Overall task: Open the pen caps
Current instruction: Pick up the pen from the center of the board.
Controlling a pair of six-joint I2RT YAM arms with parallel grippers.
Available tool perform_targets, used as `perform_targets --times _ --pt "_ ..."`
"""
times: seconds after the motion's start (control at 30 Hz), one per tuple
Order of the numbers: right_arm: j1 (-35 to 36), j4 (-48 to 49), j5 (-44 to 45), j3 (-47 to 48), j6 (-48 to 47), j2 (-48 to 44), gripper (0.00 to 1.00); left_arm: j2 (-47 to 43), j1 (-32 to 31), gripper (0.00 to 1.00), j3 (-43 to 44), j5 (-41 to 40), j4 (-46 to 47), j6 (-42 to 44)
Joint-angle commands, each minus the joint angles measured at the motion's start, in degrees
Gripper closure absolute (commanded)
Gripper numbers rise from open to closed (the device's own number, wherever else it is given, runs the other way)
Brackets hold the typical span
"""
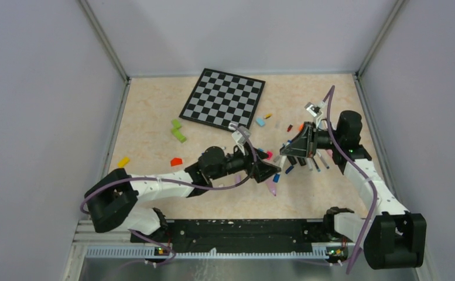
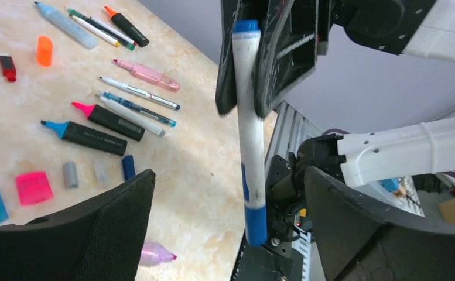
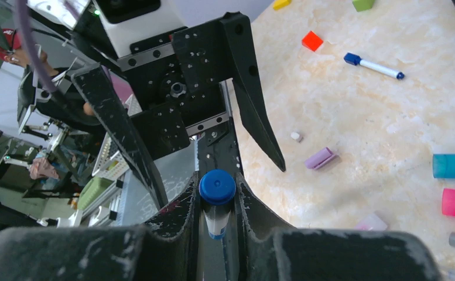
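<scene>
Beige tabletop (image 1: 154, 137), right pincer (image 1: 287, 150) gripping white marker (image 2: 252, 146), left pincer (image 1: 266, 171) spread

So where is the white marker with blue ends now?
In the left wrist view, the white marker is held in the right gripper, between the open left gripper fingers, right of the loose pens.

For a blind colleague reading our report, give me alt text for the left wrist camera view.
The right gripper clamps a white marker with blue ends, vertical in frame, just beyond the open left gripper. To the left, on the beige table, lie a row of pens and a few loose caps.
</scene>
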Motion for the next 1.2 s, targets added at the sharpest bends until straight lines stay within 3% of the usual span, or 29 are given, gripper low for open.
perform_targets --times 0.0,0.17,0.33,0.6,0.9,1.0,1.07,1.17 --pt "-0.1 7.6 -2.2 -1.2 4.9 -2.1 1.0 -7.1 0.6 0.01 -8.2 -3.7 13.1 0.1" --pt "-0.6 9.8 -2.5 -2.1 6.5 -2.5 1.0 -8.3 2.7 0.01 -10.7 2.9 12.2 -3.4" --pt "-0.8 10.0 -2.7 -2.5 6.5 -2.5 1.0 -2.8 2.5 0.02 -7.5 13.1 12.1 -5.3" --pt "-1.1 10.2 -2.5 -2.9 6.6 -2.5 1.0 5.5 2.0 0.17 -3.0 20.1 14.2 -6.9" --pt "-1.3 10.4 -2.3 -3.2 6.3 -2.5 1.0 11.8 1.7 0.5 -1.6 24.2 20.5 -11.9" --pt "-1.3 10.4 -2.0 -3.4 6.2 -2.5 1.0 12.9 1.7 0.77 -0.8 25.6 21.0 -12.6" --pt "-1.3 10.4 -2.0 -3.4 6.2 -2.5 1.0 13.6 1.7 0.89 -0.7 26.2 21.9 -13.3" --pt "-1.3 10.3 -2.0 -3.5 5.9 -2.6 1.0 14.3 1.8 0.88 -0.8 26.6 22.9 -14.4"
